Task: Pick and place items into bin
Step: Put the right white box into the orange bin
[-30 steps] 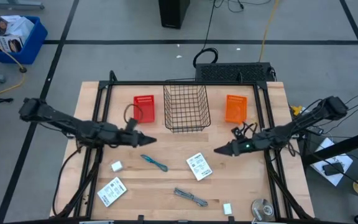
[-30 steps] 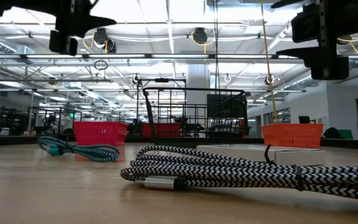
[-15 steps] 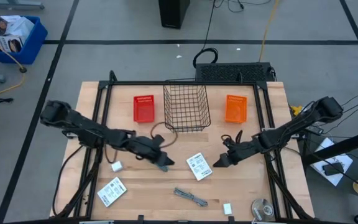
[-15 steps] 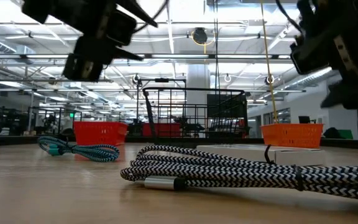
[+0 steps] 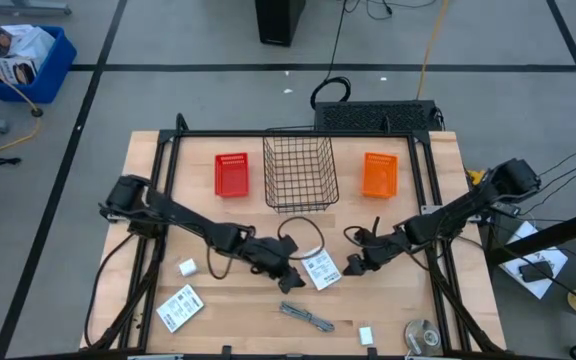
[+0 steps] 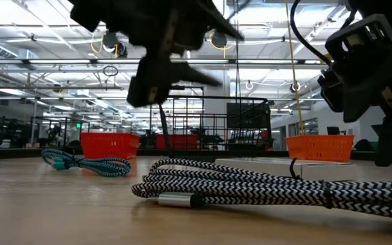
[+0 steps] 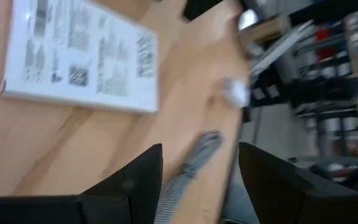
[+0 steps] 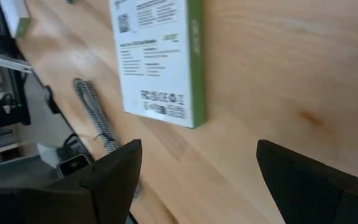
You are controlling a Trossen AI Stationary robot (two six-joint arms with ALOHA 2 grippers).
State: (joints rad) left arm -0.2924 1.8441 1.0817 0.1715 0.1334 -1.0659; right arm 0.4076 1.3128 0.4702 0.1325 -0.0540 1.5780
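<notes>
A white printed packet (image 5: 320, 270) lies flat at the table's middle, and it also shows in part of my left wrist view (image 7: 79, 56) and right wrist view (image 8: 160, 56). My left gripper (image 5: 293, 279) hovers open just left of it. My right gripper (image 5: 352, 265) hovers open just right of it. A second packet (image 5: 179, 308) lies near the near-left corner. The grey braided cable (image 5: 306, 318) lies toward the near edge. White blocks sit at left (image 5: 187, 267) and near the near edge (image 5: 366, 336). In the high view my left arm hides the teal cable (image 6: 87, 164).
A red bin (image 5: 232, 174), a black wire basket (image 5: 300, 172) and an orange bin (image 5: 379, 174) stand in a row along the far side. A round silver roll (image 5: 423, 335) sits at the near-right corner. Black frame rails run along both table sides.
The left arm has swung in toward the table's middle and the near edge, and the right arm has moved toward the near edge, both coming down on either side of the central packet. The left gripper passed over the teal cable. Nothing on the table has moved.
</notes>
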